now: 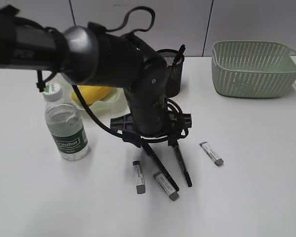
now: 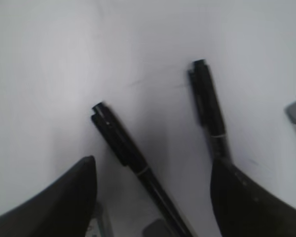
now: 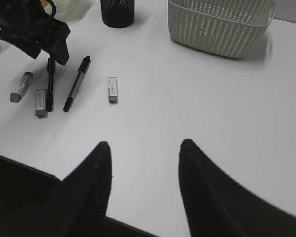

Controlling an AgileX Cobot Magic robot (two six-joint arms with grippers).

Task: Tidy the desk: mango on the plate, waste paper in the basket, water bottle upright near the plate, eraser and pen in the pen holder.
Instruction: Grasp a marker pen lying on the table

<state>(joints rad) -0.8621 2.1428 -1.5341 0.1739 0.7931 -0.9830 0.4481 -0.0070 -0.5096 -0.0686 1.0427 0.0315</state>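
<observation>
Both tools gape: left tool [image 2: 153,197] low over two pens [image 2: 123,143], right tool [image 3: 143,187] hovering.

The exterior camera is looking down at a slant across the worktop [image 1: 266,163]. The left wrist camera is facing down, close above two pens [image 2: 123,143]. The right wrist camera is viewing from farther back, sharing those pens [image 3: 76,84].
</observation>
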